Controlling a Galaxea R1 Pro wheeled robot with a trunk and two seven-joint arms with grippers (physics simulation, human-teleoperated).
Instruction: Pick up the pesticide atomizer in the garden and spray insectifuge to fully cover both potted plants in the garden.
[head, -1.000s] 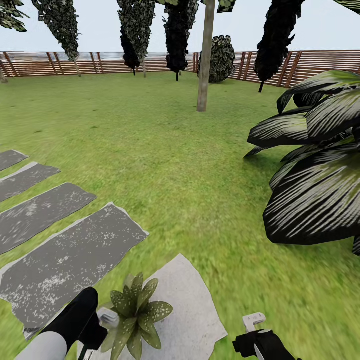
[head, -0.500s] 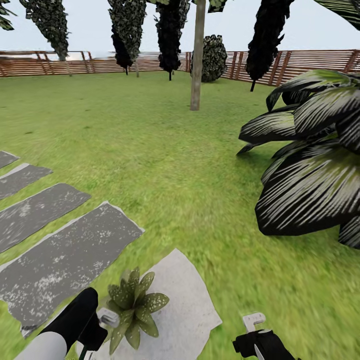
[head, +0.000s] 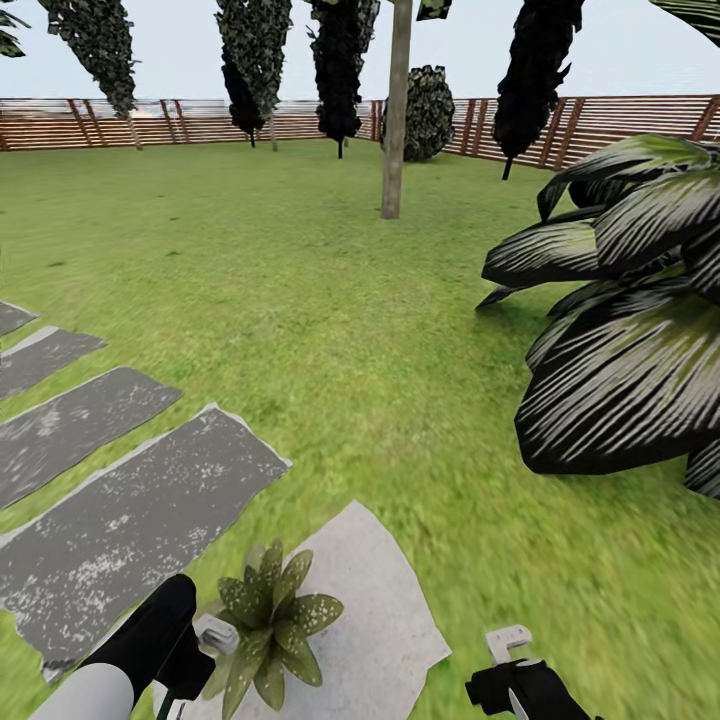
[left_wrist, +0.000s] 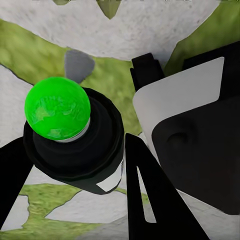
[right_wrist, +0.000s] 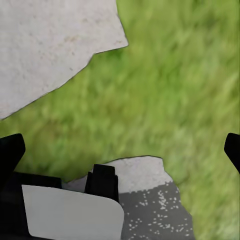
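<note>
One potted plant (head: 270, 620), a low rosette of speckled olive leaves, sits on a white stone (head: 385, 600) at the near edge of the head view. Just left of it, my left gripper (head: 190, 662) is shut on the pesticide atomizer (head: 216, 634), the gripper's own pale part showing beside the leaves. In the left wrist view the atomizer (left_wrist: 75, 150) is a dark bottle with a bright green knob and a white label patch, clamped between black fingers (left_wrist: 145, 200). My right gripper (head: 510, 650) hovers over grass at lower right. Its jaws stand wide apart in the right wrist view (right_wrist: 120, 150), holding nothing.
Grey stepping stones (head: 130, 520) run off to the left. A big striped-leaf palm (head: 630, 330) crowds the right side. A tree trunk (head: 395, 110), a round dark bush (head: 428, 115) and a brown slatted fence (head: 620, 120) stand far ahead across the lawn (head: 330, 300).
The whole head view has shifted a little to the left, so the camera turned. Both arms keep the same pose and the left gripper still holds the atomizer.
</note>
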